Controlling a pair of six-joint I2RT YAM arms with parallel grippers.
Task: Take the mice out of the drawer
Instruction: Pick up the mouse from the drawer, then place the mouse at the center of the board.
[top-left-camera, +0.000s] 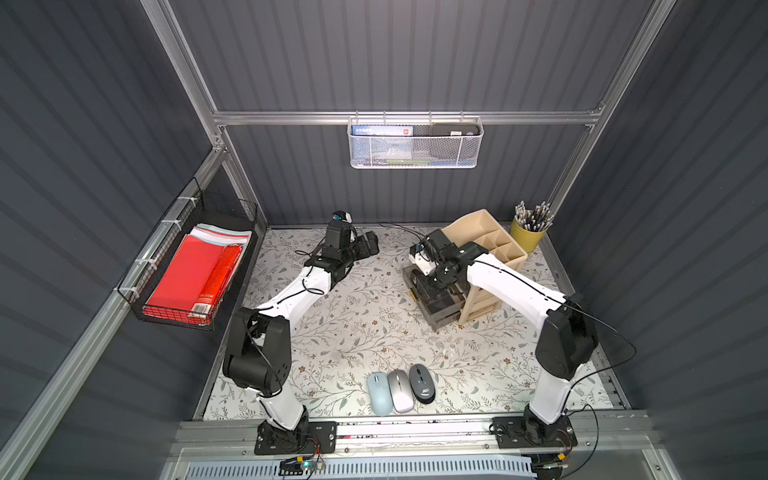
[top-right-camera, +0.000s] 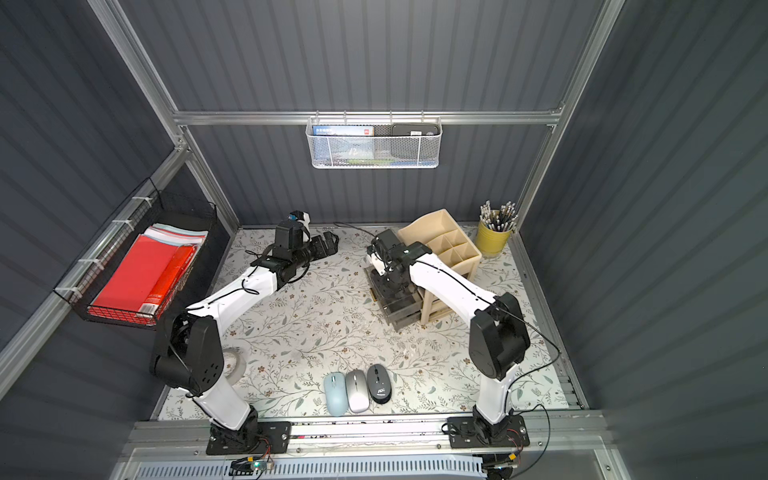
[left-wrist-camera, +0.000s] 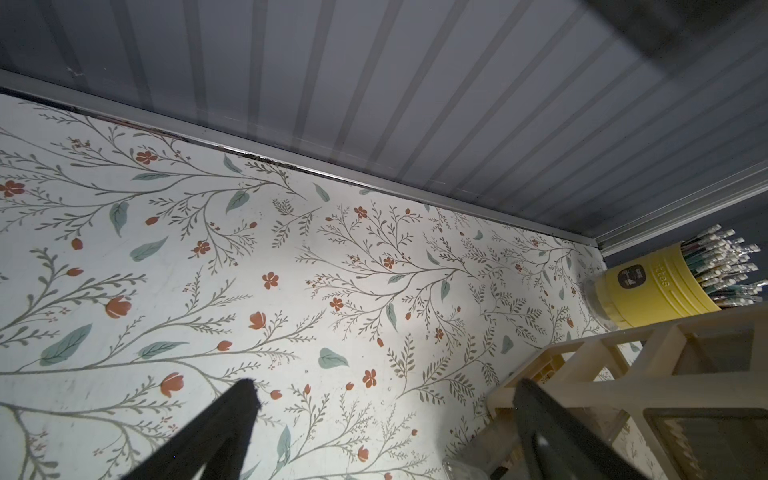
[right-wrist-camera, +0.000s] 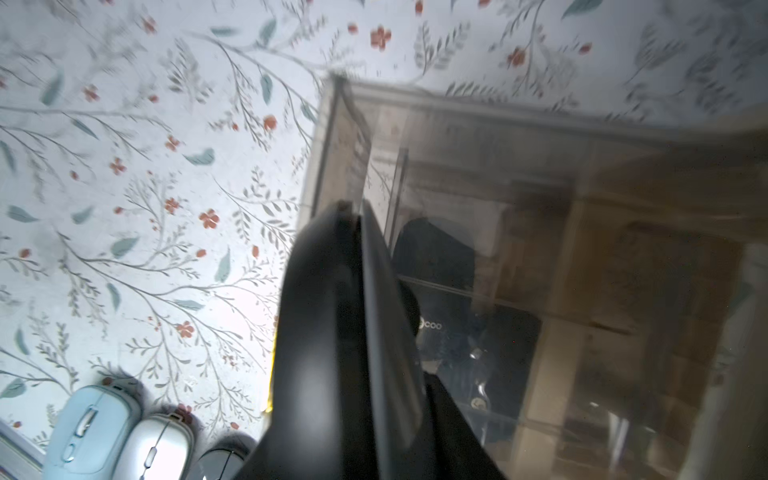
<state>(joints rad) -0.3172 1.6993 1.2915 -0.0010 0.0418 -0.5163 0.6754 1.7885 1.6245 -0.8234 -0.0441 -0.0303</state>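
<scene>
Top views: grey mouse (top-left-camera: 422, 383), seemingly "AOC".

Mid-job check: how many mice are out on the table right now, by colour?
pale blue mouse: 1
silver mouse: 1
dark grey mouse with a white logo: 1
Total on the table: 3
Dark mice also show inside the drawer in the right wrist view, but they are too blurred to count.

Yellow pencil cup (top-left-camera: 527, 240) in corner; mesh basket (top-left-camera: 451, 154) on rail (top-left-camera: 291, 118); red folders (top-left-camera: 183, 282).
</scene>
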